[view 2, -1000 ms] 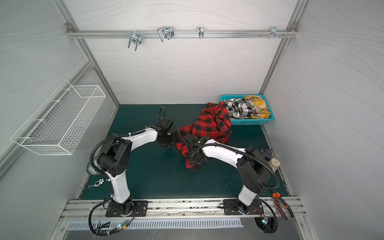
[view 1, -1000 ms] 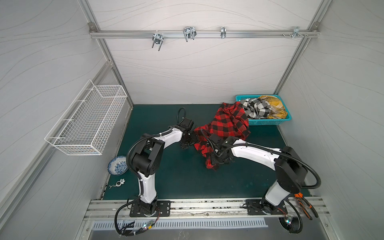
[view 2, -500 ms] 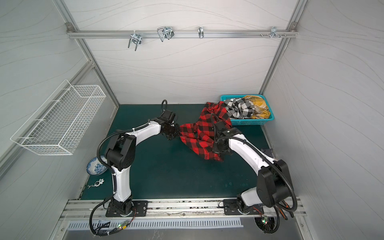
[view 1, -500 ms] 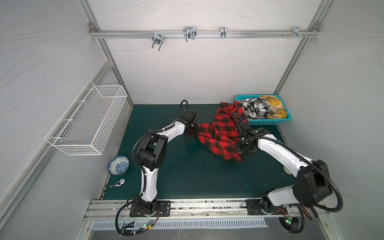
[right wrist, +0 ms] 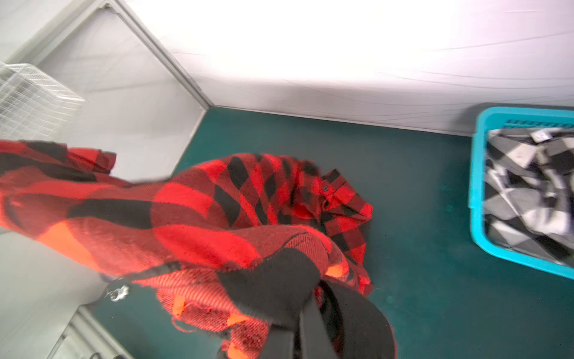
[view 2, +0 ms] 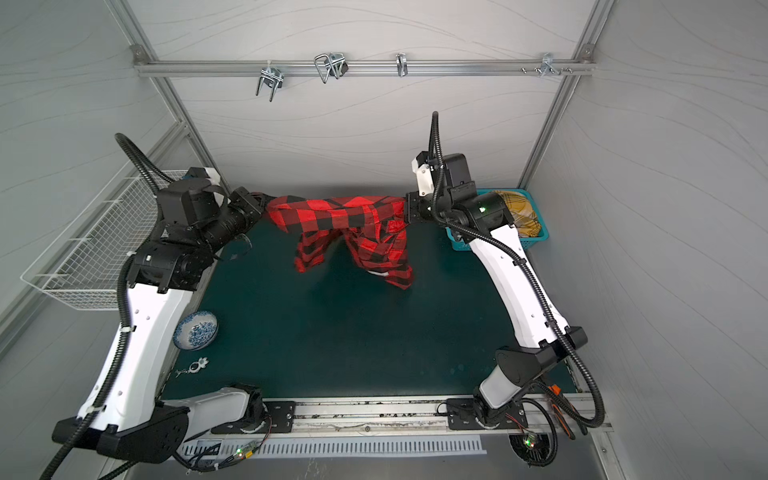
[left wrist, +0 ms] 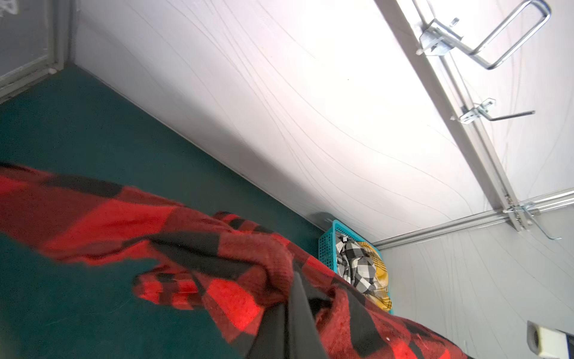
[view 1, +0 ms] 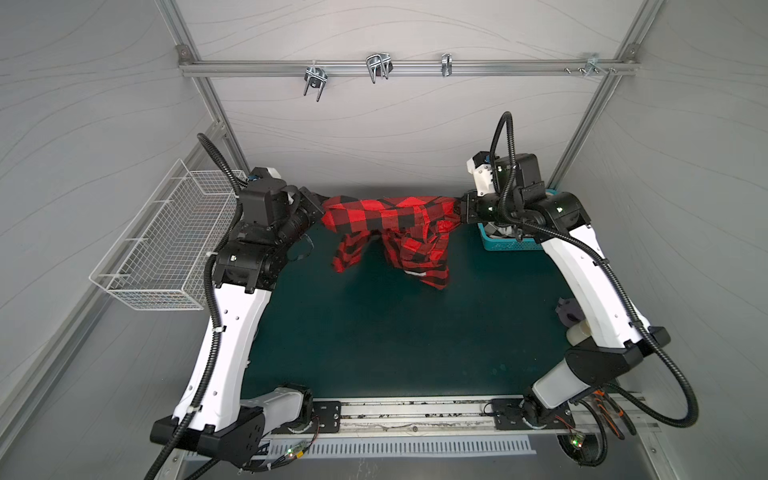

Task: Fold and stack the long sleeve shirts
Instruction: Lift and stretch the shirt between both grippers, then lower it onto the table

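Red shirt (view 1: 386, 216) hangs over the mat (view 1: 374, 340). My left pincer (view 1: 319, 206) and right pincer (view 1: 458, 210) each pinch one end, far apart, so it spreads out for folding. Two more shirts (left wrist: 357, 267) wait in the basket (view 1: 513, 246) behind.

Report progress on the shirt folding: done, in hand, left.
Done: nothing folded or stacked; the green table holds no folded shirt. In hand: the red-and-black shirt hangs stretched between the left gripper and right gripper, both shut on it. Left: fold it, then the black-and-white shirt and yellow shirt in the teal basket.
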You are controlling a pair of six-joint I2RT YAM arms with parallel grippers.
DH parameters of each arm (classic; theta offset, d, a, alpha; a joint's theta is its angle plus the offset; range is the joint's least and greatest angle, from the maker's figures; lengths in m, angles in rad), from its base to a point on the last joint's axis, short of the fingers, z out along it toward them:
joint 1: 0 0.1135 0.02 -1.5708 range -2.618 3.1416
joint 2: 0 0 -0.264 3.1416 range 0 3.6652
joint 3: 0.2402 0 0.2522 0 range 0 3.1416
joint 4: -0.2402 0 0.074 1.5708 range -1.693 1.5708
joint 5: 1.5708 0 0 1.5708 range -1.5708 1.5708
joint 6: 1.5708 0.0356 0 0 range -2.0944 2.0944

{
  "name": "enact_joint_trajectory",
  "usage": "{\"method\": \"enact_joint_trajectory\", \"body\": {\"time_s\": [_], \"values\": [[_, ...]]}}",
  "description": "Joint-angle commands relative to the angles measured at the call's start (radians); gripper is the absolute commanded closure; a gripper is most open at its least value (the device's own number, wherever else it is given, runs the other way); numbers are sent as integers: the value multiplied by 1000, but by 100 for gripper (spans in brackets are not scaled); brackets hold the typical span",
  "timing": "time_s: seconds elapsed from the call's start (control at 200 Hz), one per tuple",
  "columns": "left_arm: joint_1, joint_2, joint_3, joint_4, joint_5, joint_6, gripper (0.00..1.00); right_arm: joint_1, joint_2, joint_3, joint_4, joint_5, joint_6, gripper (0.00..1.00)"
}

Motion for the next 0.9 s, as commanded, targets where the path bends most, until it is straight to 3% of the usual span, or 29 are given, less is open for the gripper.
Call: {"method": "enact_joint_trajectory", "body": {"time_s": [0.0,0.025,0.08,0.225,0.35,0.495,0.625,0.755,0.895], "values": [[-1,21,-167,-86,-3,4,100,-27,61,-104,-70,65,44,49],[-15,14,-219,-78,7,0,100,-29,61,-154,-78,82,58,37],[-50,4,-339,-45,42,-6,100,-33,39,-295,-72,93,110,32],[-73,17,-632,80,203,-56,100,8,-136,-778,110,-17,258,34],[-74,12,-700,93,211,-66,100,139,-225,-1014,233,-86,376,35],[-73,1,-670,46,183,-58,100,187,-176,-1095,394,-196,481,39],[-46,-30,-629,-17,204,-84,100,160,-92,-1020,468,-216,449,50],[7,-132,-581,-15,234,-158,100,75,-7,-964,563,-311,459,50],[26,-169,-429,-6,245,-199,100,-2,50,-968,712,-436,544,44]]}}
